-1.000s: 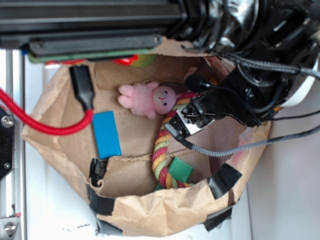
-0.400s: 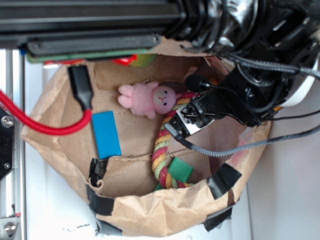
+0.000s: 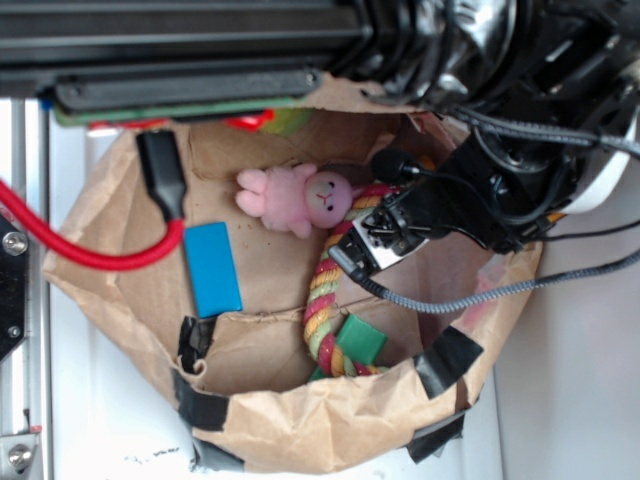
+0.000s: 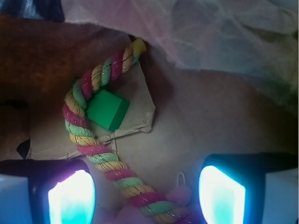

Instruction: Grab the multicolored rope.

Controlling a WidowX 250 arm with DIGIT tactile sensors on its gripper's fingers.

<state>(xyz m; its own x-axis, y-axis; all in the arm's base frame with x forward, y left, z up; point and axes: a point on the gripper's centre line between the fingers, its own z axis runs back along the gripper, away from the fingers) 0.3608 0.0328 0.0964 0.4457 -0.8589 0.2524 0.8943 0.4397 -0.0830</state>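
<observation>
From the exterior view, a crumpled brown paper bag (image 3: 120, 215) lies open on the white table (image 3: 570, 400), and the multicolored rope (image 3: 322, 305) curves down its floor from beside the pink plush (image 3: 295, 198) to the bag's near wall, with a green block (image 3: 360, 340) just beside its lower bend and a blue block (image 3: 213, 268) well apart to the side; the gripper (image 3: 372, 243) hangs over the rope's upper stretch, close to the plush, though from here I cannot tell how wide its fingers stand. In the wrist view the rope (image 4: 100, 158) runs diagonally up from the bottom edge, passing between the two lit fingers (image 4: 71, 198), which stand wide apart and hold nothing; the rope sits nearer the one on the picture's left, and the green block (image 4: 108, 109) touches its inner curve farther up (a bit of pink plush (image 4: 180, 196) shows just beside the rope, low in the frame). To do this well, I judge the gripper should centre over the strand, drop until the fingers straddle it, and close across the twist while keeping clear of the plush
</observation>
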